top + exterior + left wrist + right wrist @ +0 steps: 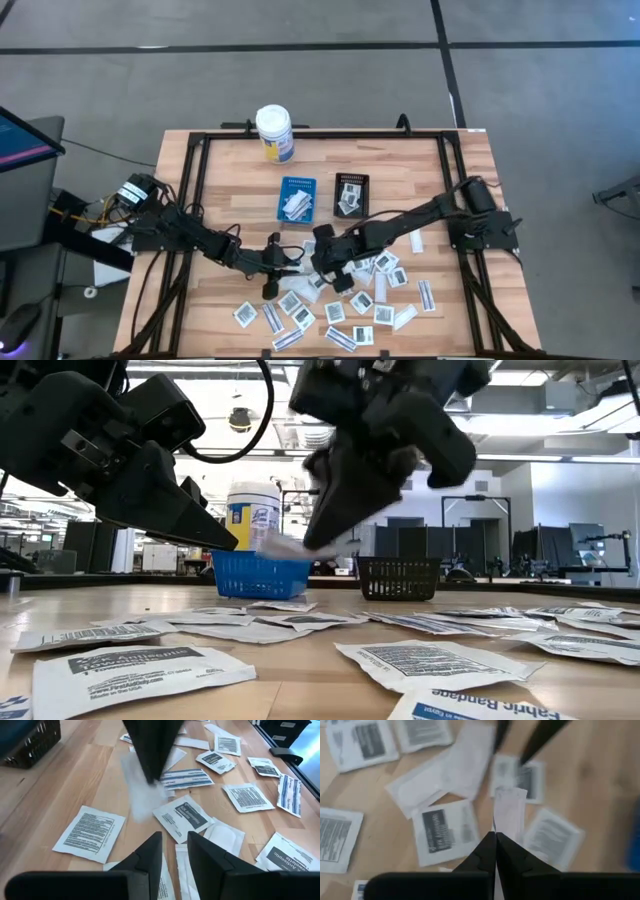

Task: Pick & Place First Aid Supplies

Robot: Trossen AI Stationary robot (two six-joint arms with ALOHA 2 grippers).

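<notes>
- The right gripper [495, 836] has its jaws pressed together on a narrow white packet [509, 815], pinching it near the middle so the strip sticks out on both sides and can be carried without bending against the table [230, 170].
- That packet is off the wood, just on the near side of the blue tray [297, 200], between the tray and the loose pile of packets [330, 310]; in the low view it shows as a pale blur under the fingers, in front of the blue tray.
- Its long axis runs across the right gripper's fingertips, roughly level, with an end out on either side; being blurred, its exact tilt cannot be told.
- The left gripper [174, 851] hangs low just beside the right one, also on the near side of the blue tray, jaws a narrow gap apart and holding nothing; my guess is that it waits over the pile for its own pick.
- The remaining packets lie flat and scattered at mixed angles, nearer the front edge than the blue tray, so each probably calls for its own approach.
- The black tray [351, 194] sits just beside the blue tray, and the white bottle [274, 132] stands beyond it.
</notes>
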